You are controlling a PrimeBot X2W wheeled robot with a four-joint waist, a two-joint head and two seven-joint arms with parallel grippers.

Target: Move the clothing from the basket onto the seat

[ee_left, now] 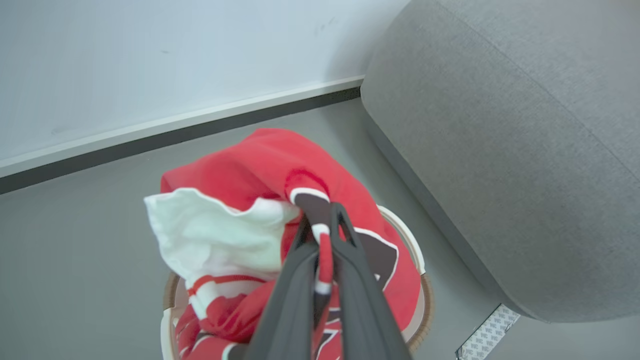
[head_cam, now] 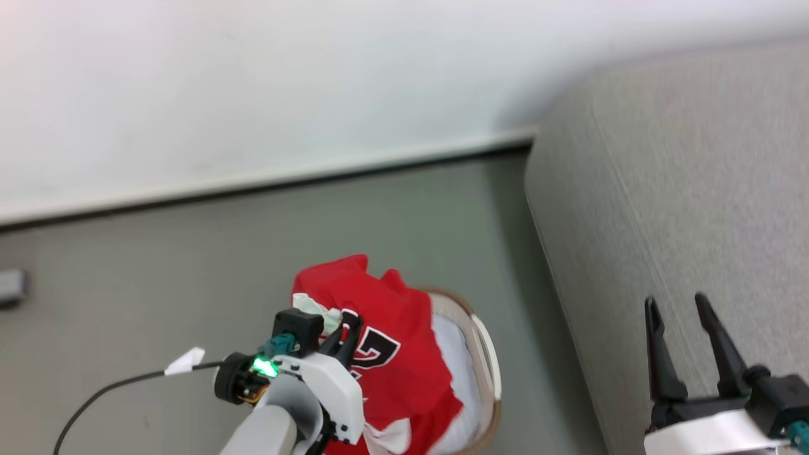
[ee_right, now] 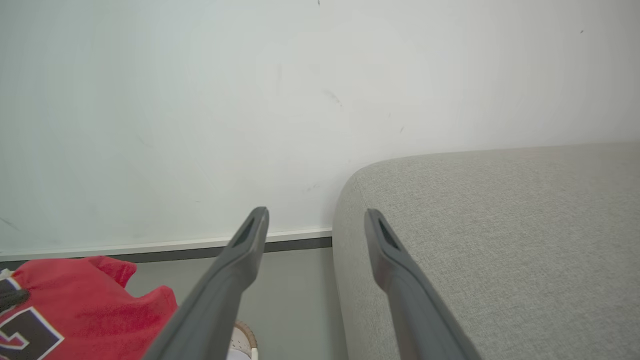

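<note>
Pinching a trimmed edge of the clothing [ee_left: 260,165] with the left gripper [ee_left: 325,220], both fingers closed tight on the red, white and black band. Holding this red jersey bunched up above the basket [ee_left: 412,245], with its lower part reaching down inside.

Showing, in the head view, the long axis of the bunch running from the near side of the basket up toward the wall [head_cam: 253,82], leaning a little to the left. Pointing two small red peaks of the cloth at the skirting. Showing part of a black number with a white outline on the jersey, facing up to the head camera.

Having a plain white cloth [ee_left: 215,235] bunched against the left side of the jersey, just beside the fingers. Showing more red cloth with white stripes low inside the basket, under the raised jersey.

Standing the basket on the grey floor [head_cam: 189,272], near the rounded corner of the seat [head_cam: 682,208] but apart from it, most of the rim being covered by the cloth.

Holding the right gripper [head_cam: 675,301] wide open and empty in front of the seat's edge, fingers pointing up the head view, well apart from the clothing.

Trailing a black cable [head_cam: 95,395] with a white tag from the left wrist.
</note>
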